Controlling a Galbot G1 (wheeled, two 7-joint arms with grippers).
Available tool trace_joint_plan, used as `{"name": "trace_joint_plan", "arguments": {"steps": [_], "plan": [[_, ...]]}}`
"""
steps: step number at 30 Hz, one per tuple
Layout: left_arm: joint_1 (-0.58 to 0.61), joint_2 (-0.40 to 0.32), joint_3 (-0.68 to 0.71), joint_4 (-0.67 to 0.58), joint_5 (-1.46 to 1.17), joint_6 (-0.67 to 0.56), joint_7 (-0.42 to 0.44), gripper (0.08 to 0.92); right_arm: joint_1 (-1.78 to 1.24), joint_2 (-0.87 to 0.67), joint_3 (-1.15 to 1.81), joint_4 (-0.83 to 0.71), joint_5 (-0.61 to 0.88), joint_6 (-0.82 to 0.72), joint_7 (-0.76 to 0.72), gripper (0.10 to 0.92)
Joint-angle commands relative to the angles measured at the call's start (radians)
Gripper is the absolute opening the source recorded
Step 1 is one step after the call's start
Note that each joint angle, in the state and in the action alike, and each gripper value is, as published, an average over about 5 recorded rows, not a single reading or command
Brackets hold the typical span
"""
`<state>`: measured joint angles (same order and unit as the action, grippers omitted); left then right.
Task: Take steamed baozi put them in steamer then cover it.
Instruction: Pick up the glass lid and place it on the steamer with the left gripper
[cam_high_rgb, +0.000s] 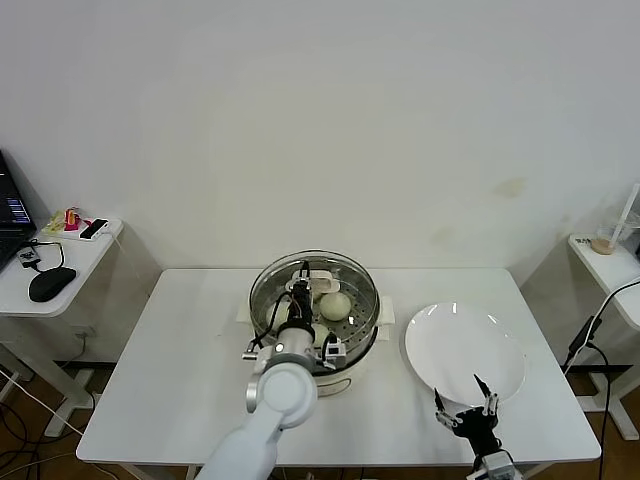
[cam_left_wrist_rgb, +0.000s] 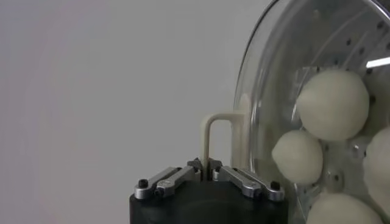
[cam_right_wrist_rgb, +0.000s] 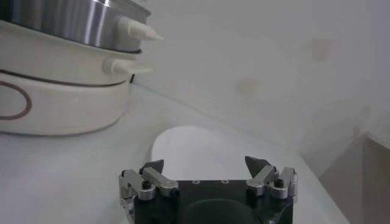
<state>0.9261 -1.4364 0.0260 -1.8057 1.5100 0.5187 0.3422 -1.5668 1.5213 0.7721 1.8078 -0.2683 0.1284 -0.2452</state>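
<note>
The white rectangular table (cam_high_rgb: 190, 380) carries the round stainless-steel steamer (cam_high_rgb: 345, 368) on its cream base at centre. The clear glass cover (cam_high_rgb: 355, 285) sits over it, the off-white round baozi (cam_left_wrist_rgb: 333, 105) inside beneath the glass. The white plate (cam_high_rgb: 464, 350) at three o'clock lies bare. The left gripper (cam_left_wrist_rgb: 206, 170) pinches the cover's handle (cam_left_wrist_rgb: 220, 137); release apparently remains. The right gripper (cam_high_rgb: 466, 408), spread, idles at five o'clock.

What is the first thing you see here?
The shiny steamer in the middle of the table, with white baozi showing through its glass cover. The left pincer is shut on the cover's cream handle. To the right lies an empty white plate, the open right pincer at its near edge.
</note>
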Motion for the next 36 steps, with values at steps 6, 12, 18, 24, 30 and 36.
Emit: {"name": "trace_joint_plan", "arguments": {"steps": [6,12,18,24,30,36], "plan": [[0.01,-0.036,-0.002,0.028,0.051,-0.003,0.003,0.134,0.002,0.0,-0.006,-0.006,-0.006,0.001,-0.001,0.823],[0.013,-0.035,-0.01,0.035,0.05,-0.007,0.0,0.134,0.001,-0.002,-0.006,-0.006,-0.002,0.001,-0.003,0.823],[0.023,-0.041,-0.011,0.031,0.05,-0.008,-0.002,0.134,0.0,-0.001,-0.007,-0.005,-0.004,0.002,-0.004,0.823],[0.035,-0.045,-0.01,0.02,0.051,-0.008,0.0,0.134,-0.001,0.0,-0.009,-0.004,-0.007,0.002,-0.004,0.823],[0.039,-0.049,-0.014,0.027,0.06,-0.013,-0.001,0.134,-0.001,0.002,-0.011,-0.005,-0.011,0.003,-0.006,0.823],[0.037,-0.057,-0.017,0.034,0.062,-0.018,-0.015,0.134,-0.003,0.002,-0.012,-0.003,-0.013,0.004,-0.006,0.823]]}}
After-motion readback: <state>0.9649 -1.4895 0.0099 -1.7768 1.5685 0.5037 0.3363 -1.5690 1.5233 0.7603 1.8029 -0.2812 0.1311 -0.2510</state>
